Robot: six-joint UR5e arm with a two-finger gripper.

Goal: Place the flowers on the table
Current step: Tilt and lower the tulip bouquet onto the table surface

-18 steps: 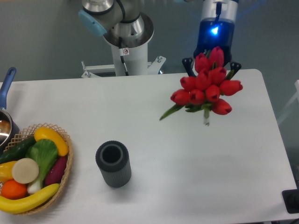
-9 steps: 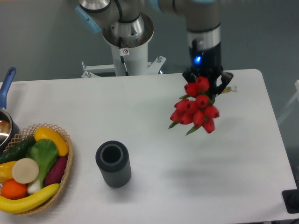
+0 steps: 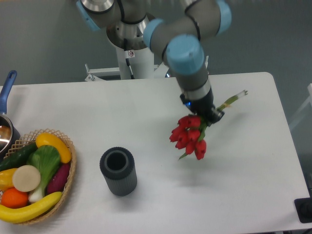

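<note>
Hand [image 3: 208, 115] gripped the flowers [image 3: 189, 137] by the stems, tilted above the desk [image 3: 146, 122]; lowering and release remained.

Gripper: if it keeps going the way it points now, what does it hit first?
Probably bare table. The gripper is shut on the flowers and points down, tilted toward the camera. Nothing else stands below it; the black ribbed cylinder is well to the side. Height is unclear.
</note>
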